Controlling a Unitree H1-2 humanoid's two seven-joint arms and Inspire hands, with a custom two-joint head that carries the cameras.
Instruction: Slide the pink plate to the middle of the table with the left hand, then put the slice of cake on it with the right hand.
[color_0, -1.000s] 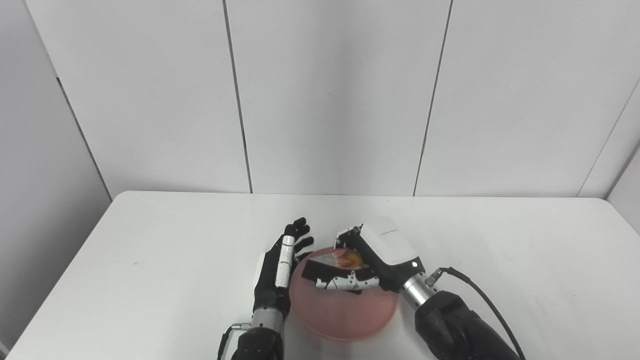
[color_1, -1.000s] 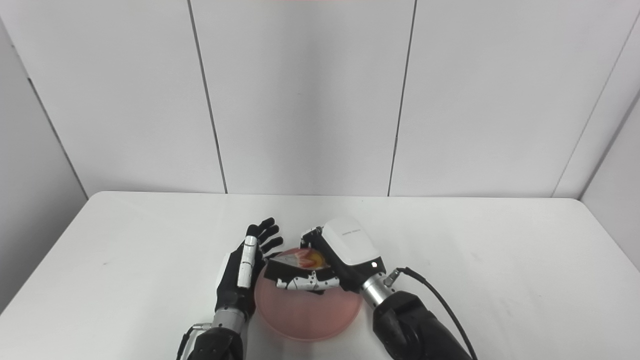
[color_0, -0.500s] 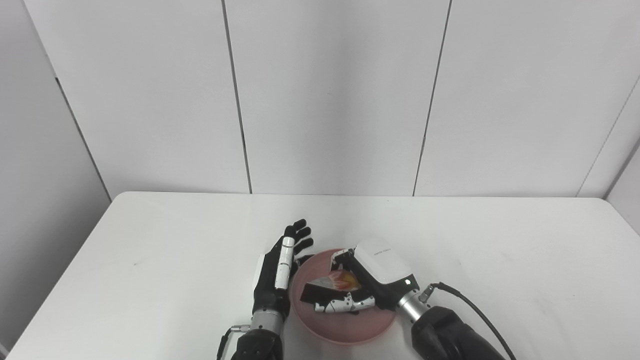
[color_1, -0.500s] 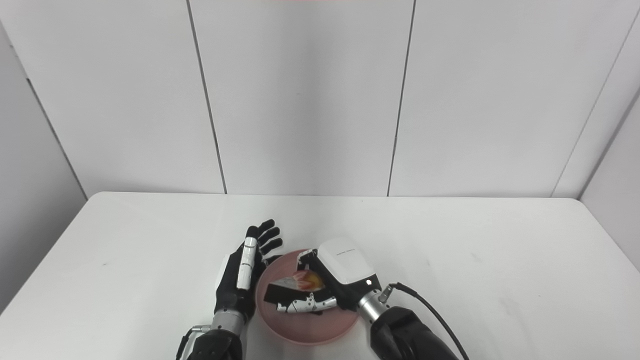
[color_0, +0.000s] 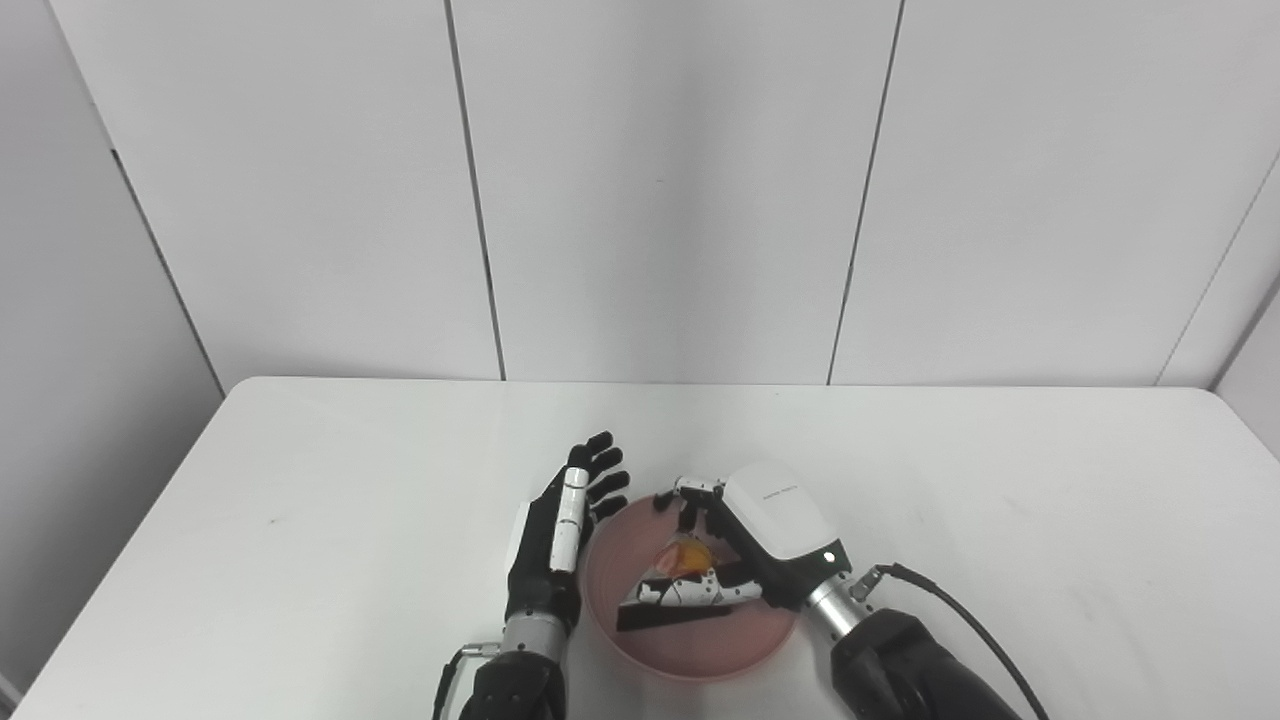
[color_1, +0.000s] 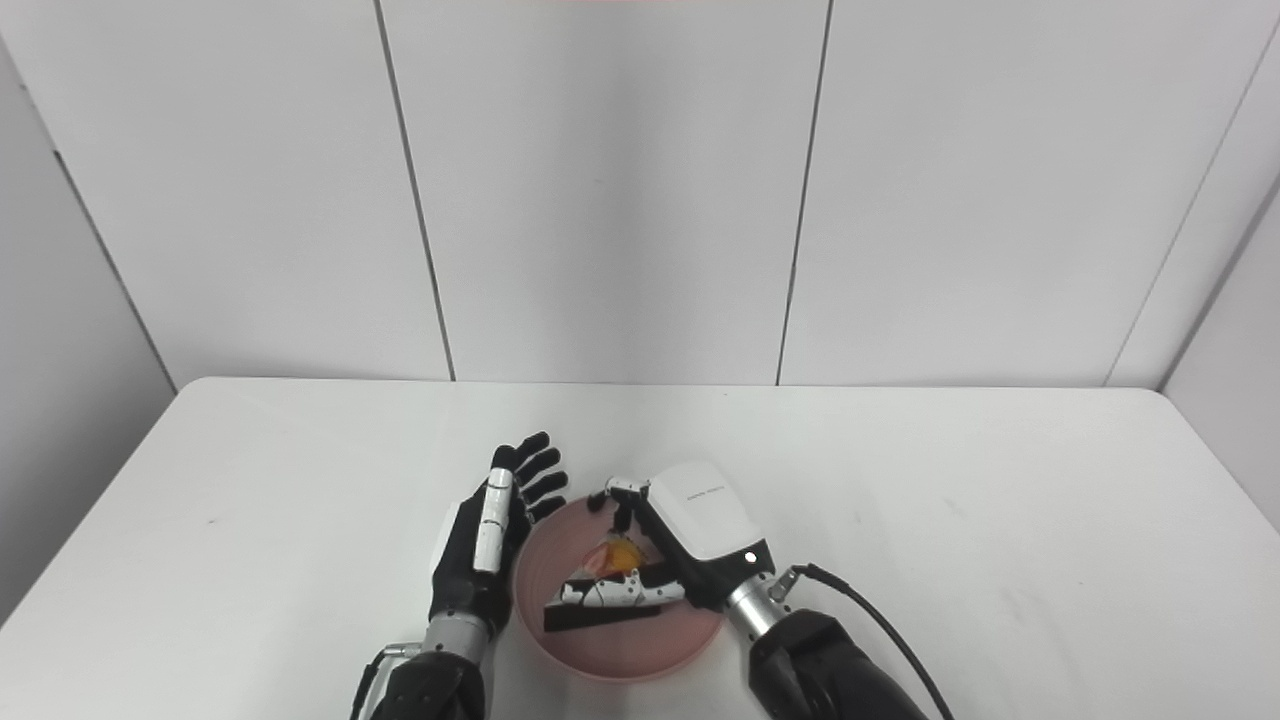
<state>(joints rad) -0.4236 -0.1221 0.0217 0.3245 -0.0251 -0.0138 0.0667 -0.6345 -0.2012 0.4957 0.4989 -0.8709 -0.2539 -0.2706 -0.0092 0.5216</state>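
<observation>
The pink plate (color_0: 700, 645) lies at the near middle of the white table. On it rests the cake slice (color_0: 685, 557), a wedge with an orange topping and a dark base strip along its near side. My right hand (color_0: 775, 525) hovers over the plate's right half, open. Its fingers are stretched out beyond the slice and its thumb lies along the slice's near side. My left hand (color_0: 555, 545) stands open on edge, fingers spread, just off the plate's left rim. Whether it touches the rim I cannot tell.
The white table (color_0: 350, 500) runs wide to the left, right and far side, ending at a grey panelled wall. A black cable (color_0: 960, 610) loops off my right wrist over the table at the near right.
My right hand lowered the cake slice onto the plate and spread its fingers, so the slice's dark base now lies below the thumb. The left hand stayed put. The camera shifted slightly.
</observation>
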